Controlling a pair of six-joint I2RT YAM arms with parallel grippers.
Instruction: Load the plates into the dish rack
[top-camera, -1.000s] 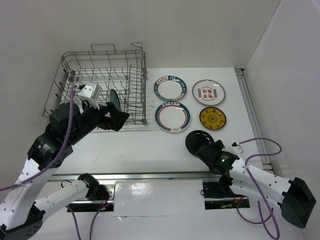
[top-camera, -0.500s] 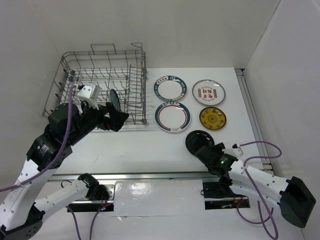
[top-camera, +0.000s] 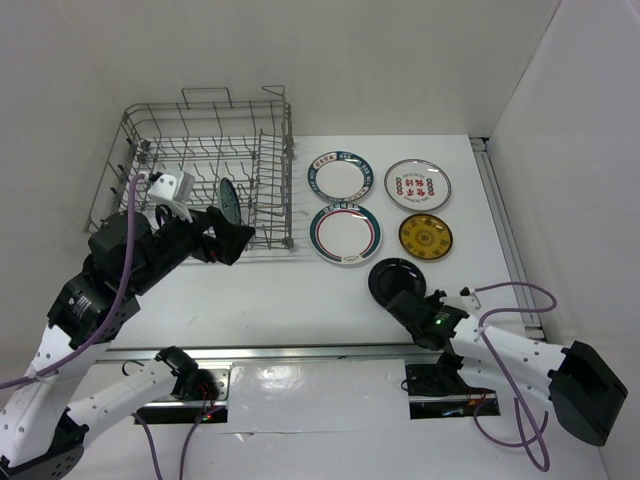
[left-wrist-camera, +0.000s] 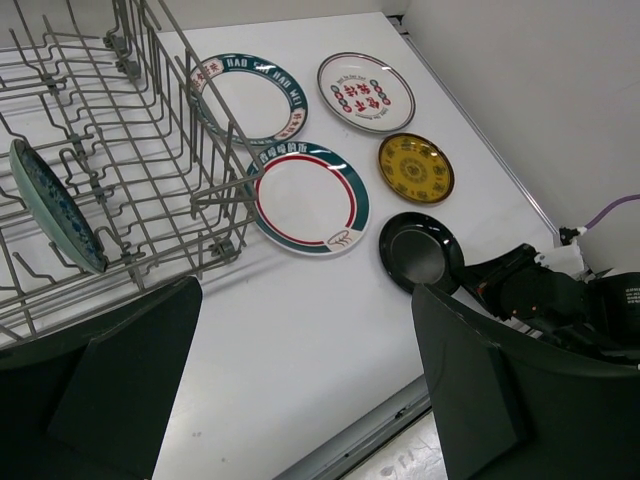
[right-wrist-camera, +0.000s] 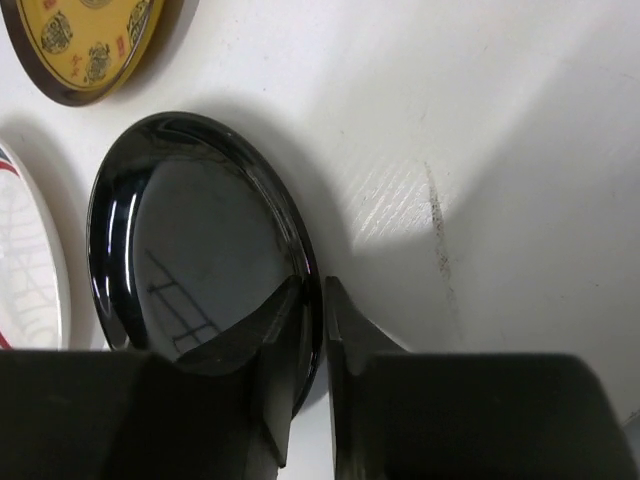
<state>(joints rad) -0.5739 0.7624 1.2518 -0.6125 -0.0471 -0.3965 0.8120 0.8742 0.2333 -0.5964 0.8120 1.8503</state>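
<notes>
The black plate (top-camera: 390, 279) lies on the table at the near right. My right gripper (right-wrist-camera: 318, 295) is shut on its near rim, one finger inside the plate (right-wrist-camera: 190, 240) and one outside. My left gripper (left-wrist-camera: 305, 330) stands open and empty over the table in front of the dish rack (top-camera: 272, 190). A pale teal plate (top-camera: 228, 197) stands on edge between the rack's tines. Two white plates with green rims (top-camera: 339, 177) (top-camera: 345, 233), a white plate with red marks (top-camera: 417, 184) and a yellow plate (top-camera: 425, 235) lie flat to the right of the rack.
White walls close in the table at the back and right. A metal rail (top-camera: 300, 350) runs along the near edge. A purple cable (top-camera: 520, 295) loops beside the right arm.
My right gripper's jaws have closed on the black plate's rim, and the plate has shifted slightly left. The left arm has hardly moved.
</notes>
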